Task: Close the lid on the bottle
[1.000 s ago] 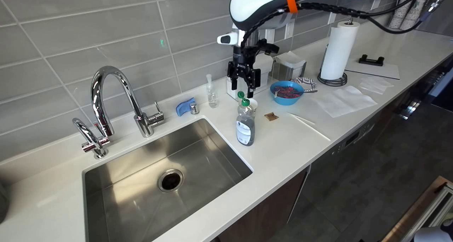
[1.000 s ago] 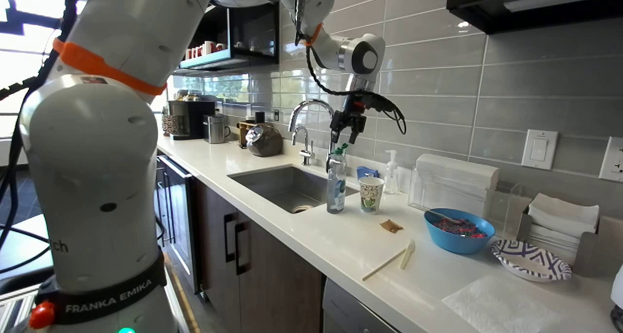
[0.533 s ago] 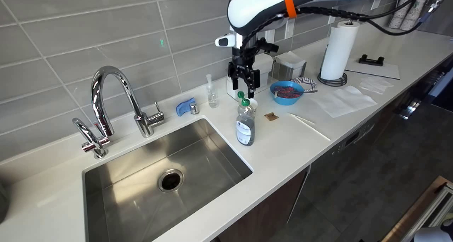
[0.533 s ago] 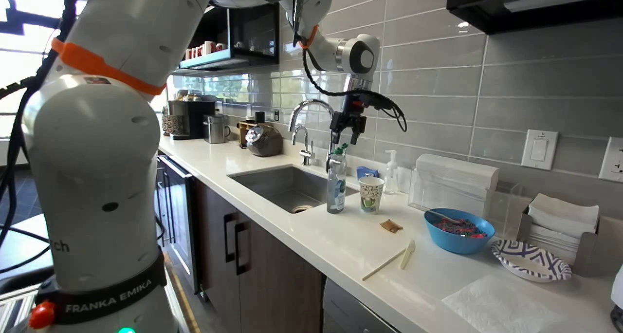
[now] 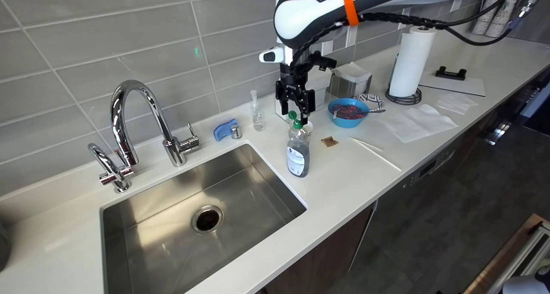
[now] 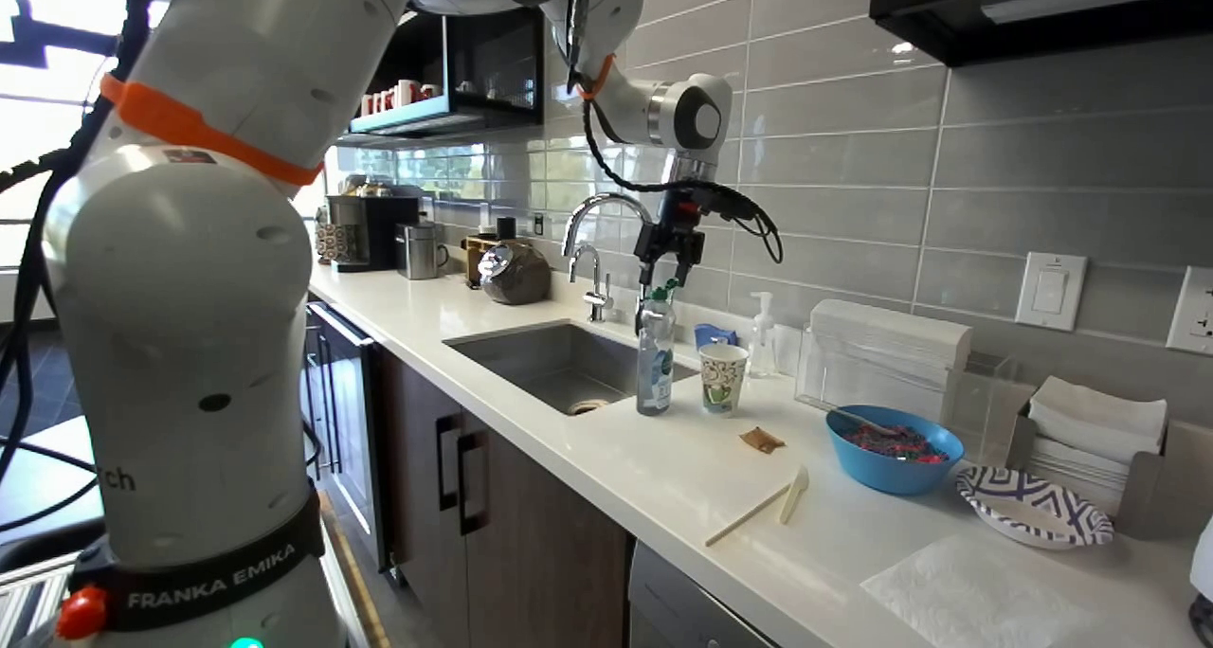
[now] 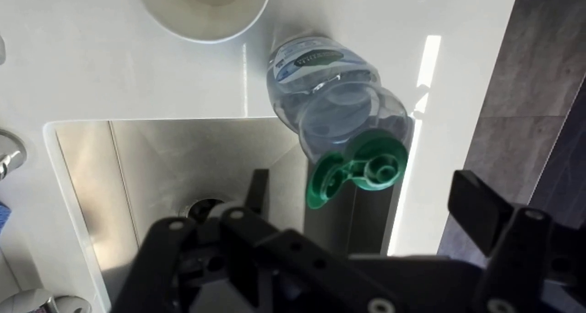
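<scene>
Bottle (image 7: 339,98) stands upright on the counter (image 5: 339,182), near the sink (image 5: 172,251), a cup (image 6: 723,378) just beside it but apart. Green lid (image 7: 326,180) is flipped back on its hinge (image 7: 353,168), leaning toward the tiled wall (image 5: 150,49), spout (image 7: 383,170) bare. Gripper (image 7: 360,185) has its 2 fingers spread wide, 1 on each side of the lid in the wrist view; nothing pinched, no contact to be seen. Handling, by judgement: clear sides look thin, probably soft, so they'd give under a squeeze; plastic smooth, maybe slick with soap. Can't tell how full; treat as light enough to tip from a sideways shove. Lid likely stiff and small, hinge the weak part: no twisting. Best hold is up top, not the body: wall-side finger behind the lid, other finger bracing past the spout, swing it over, then press straight down until it seats with a snap.
</scene>
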`<act>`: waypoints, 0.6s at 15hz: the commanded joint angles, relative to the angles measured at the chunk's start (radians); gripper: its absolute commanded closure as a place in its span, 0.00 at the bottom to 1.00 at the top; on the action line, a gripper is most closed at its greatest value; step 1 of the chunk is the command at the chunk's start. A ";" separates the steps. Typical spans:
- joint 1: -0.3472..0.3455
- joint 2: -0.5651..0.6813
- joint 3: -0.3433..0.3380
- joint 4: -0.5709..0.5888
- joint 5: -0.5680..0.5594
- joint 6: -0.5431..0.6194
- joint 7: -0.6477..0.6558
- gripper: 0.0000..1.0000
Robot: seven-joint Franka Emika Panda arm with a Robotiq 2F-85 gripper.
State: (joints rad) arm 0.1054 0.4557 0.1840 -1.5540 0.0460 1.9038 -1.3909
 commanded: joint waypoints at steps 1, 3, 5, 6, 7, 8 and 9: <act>0.007 -0.021 -0.009 -0.045 -0.049 0.053 0.026 0.00; 0.007 -0.023 -0.010 -0.050 -0.064 0.071 0.034 0.00; 0.006 -0.025 -0.007 -0.056 -0.066 0.083 0.040 0.08; 0.007 -0.026 -0.005 -0.060 -0.066 0.087 0.041 0.10; 0.007 -0.027 -0.004 -0.064 -0.065 0.091 0.043 0.07; 0.008 -0.027 -0.003 -0.067 -0.064 0.093 0.044 0.08; 0.010 -0.029 -0.003 -0.071 -0.067 0.096 0.048 0.06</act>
State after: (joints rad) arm 0.1064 0.4517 0.1810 -1.5790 0.0026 1.9653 -1.3735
